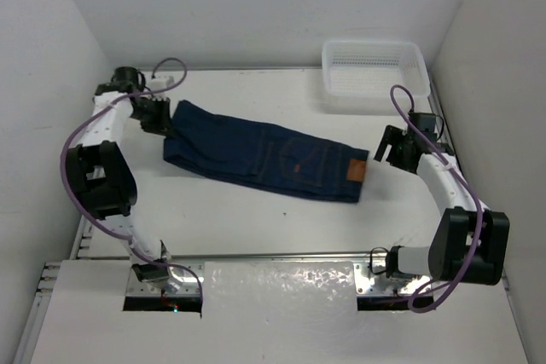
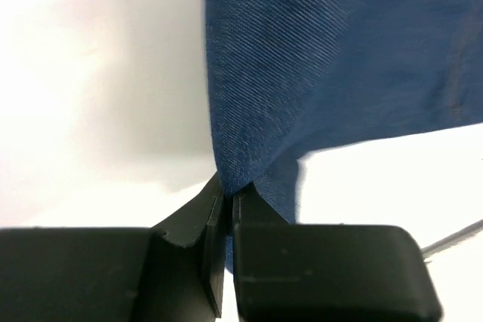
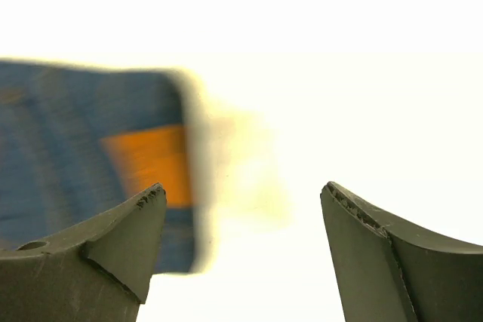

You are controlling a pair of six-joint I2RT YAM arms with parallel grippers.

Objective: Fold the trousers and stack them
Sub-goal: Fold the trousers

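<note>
The dark navy trousers (image 1: 260, 153) lie folded lengthwise across the middle of the table, leg ends at the left and the waist with its tan patch at the right. My left gripper (image 1: 167, 130) is shut on the leg-end corner of the denim; in the left wrist view the trousers (image 2: 317, 50) taper down into the pinched jaws of that gripper (image 2: 228, 195). My right gripper (image 1: 381, 151) hovers just right of the waist end. Seen from its wrist, that gripper (image 3: 243, 200) is open and holds nothing, with the blurred trousers (image 3: 83, 148) ahead to the left.
A white plastic mesh basket (image 1: 374, 67) stands at the back right of the table. White walls close in the left, right and rear sides. The arm bases sit at the near edge.
</note>
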